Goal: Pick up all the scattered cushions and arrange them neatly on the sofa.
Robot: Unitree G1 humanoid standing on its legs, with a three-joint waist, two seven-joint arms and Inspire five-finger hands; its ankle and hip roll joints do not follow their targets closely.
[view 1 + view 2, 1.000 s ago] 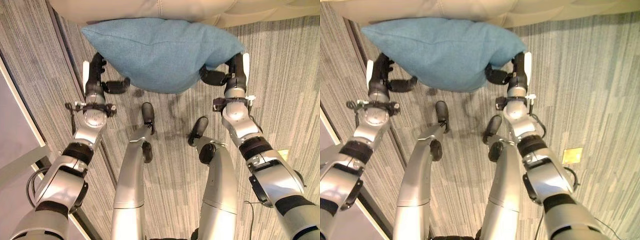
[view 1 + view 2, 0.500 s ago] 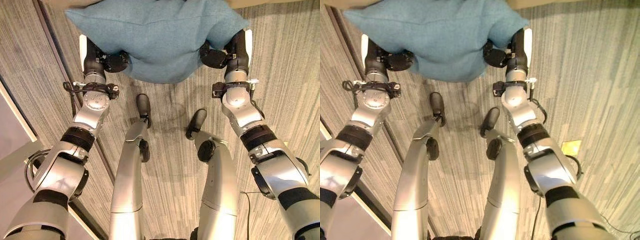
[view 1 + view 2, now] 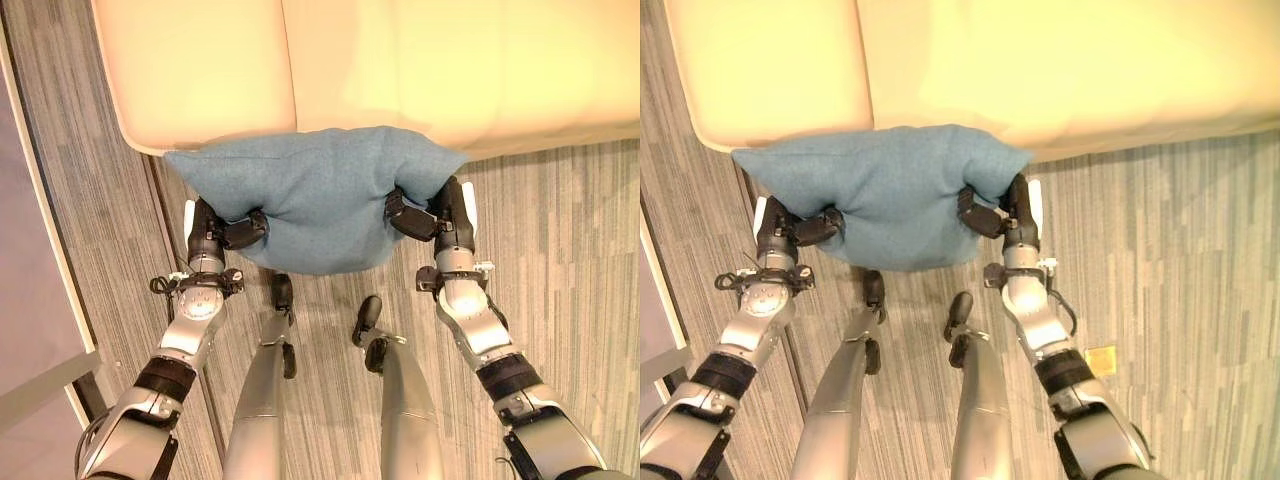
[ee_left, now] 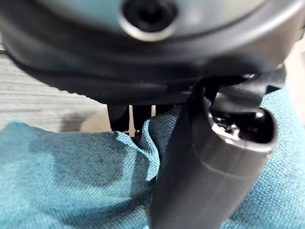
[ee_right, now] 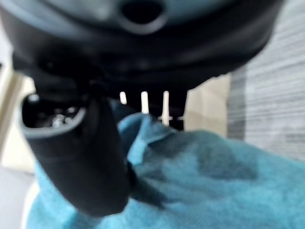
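Observation:
A blue cushion (image 3: 315,200) hangs in the air between my two hands, its far edge overlapping the front of the cream sofa (image 3: 400,70). My left hand (image 3: 215,232) grips its left end, thumb pressed into the cloth (image 4: 86,186). My right hand (image 3: 440,215) grips the right end the same way, thumb on the fabric (image 5: 228,181). Both hands are shut on the cushion, which sags in the middle above the carpet.
The sofa seat (image 3: 1060,60) spans the far side, with a seam (image 3: 288,70) dividing two seat cushions. Grey striped carpet (image 3: 570,260) lies below. A pale panel (image 3: 40,250) with a dark floor strip runs along the left. A small yellow square (image 3: 1100,360) lies on the carpet.
The camera has tilted up, bringing the sofa seat into sight. Both hands have closed on the cushion and lifted it, and it is now at the sofa's front edge.

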